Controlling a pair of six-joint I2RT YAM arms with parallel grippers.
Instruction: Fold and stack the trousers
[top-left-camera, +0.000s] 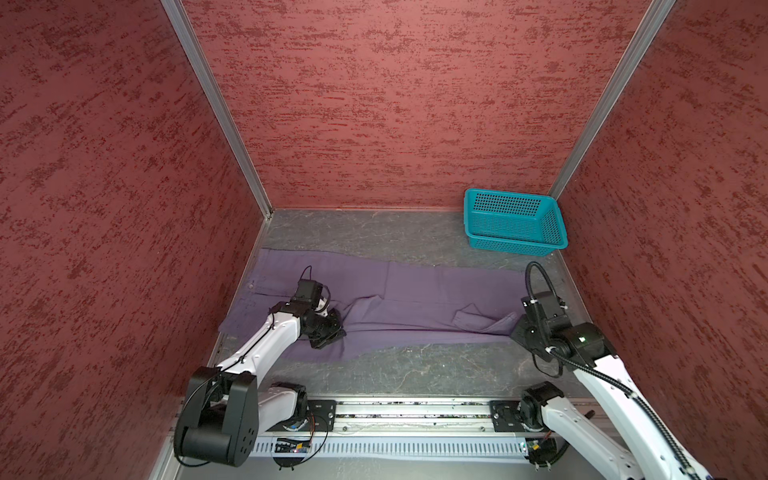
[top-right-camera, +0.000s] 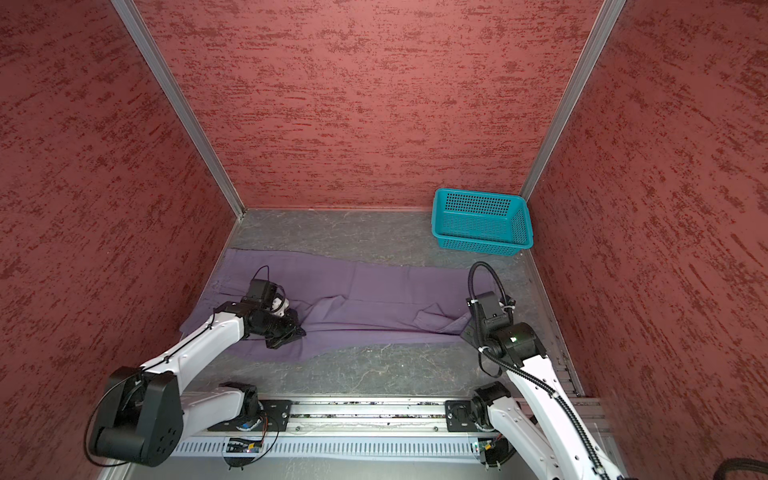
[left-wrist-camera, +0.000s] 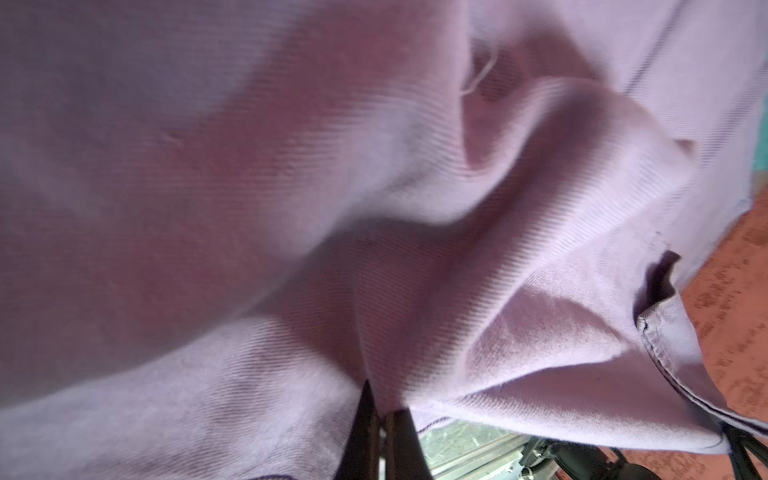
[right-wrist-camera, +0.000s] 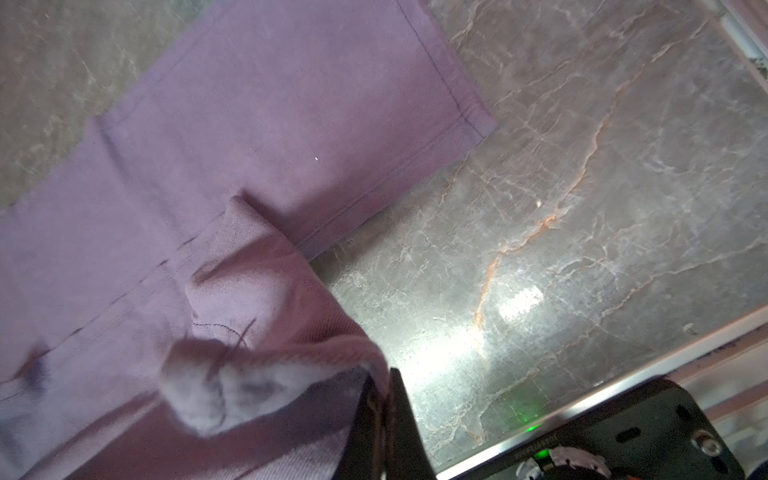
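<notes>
The lavender trousers (top-left-camera: 415, 299) (top-right-camera: 382, 291) lie stretched across the grey table, waistband at the left, legs running right. My left gripper (top-left-camera: 328, 330) (top-right-camera: 289, 332) rests low on the near side of the seat area. In the left wrist view its jaws (left-wrist-camera: 384, 409) are shut on a raised fold of the cloth (left-wrist-camera: 478, 291). My right gripper (top-left-camera: 517, 328) (top-right-camera: 467, 328) is at the near leg's end. In the right wrist view it (right-wrist-camera: 388, 388) is shut on a lifted edge of that leg (right-wrist-camera: 270, 324), while the far leg's hem (right-wrist-camera: 449, 83) lies flat.
A teal perforated basket (top-left-camera: 511, 243) (top-right-camera: 478, 245) stands at the back right corner. Red textured walls close in the left, back and right. A metal rail (top-left-camera: 411, 411) with both arm bases runs along the front edge. Bare table shows behind and in front of the trousers.
</notes>
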